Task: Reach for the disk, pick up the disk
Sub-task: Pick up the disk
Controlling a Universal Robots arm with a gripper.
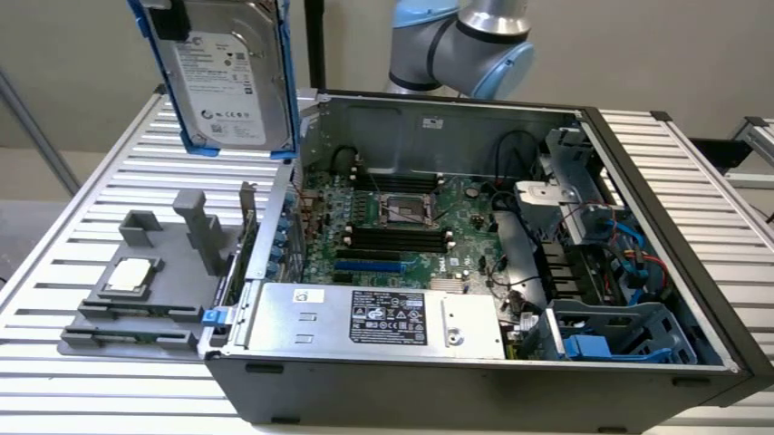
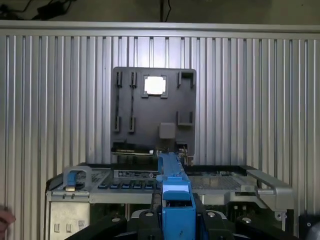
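Gripping the flat silver-grey, white-labelled disk in its blue plastic bracket, the claw was closed on it, with black fingers on either side of the bracket's blue edge. The disk hung upright, well above the slatted aluminium bench, over the wall of the open black computer case at the exterior view's left. Doing this well probably meant even pressure from both fingers, the disk plumb, and a straight rise so no corner caught the case rim.
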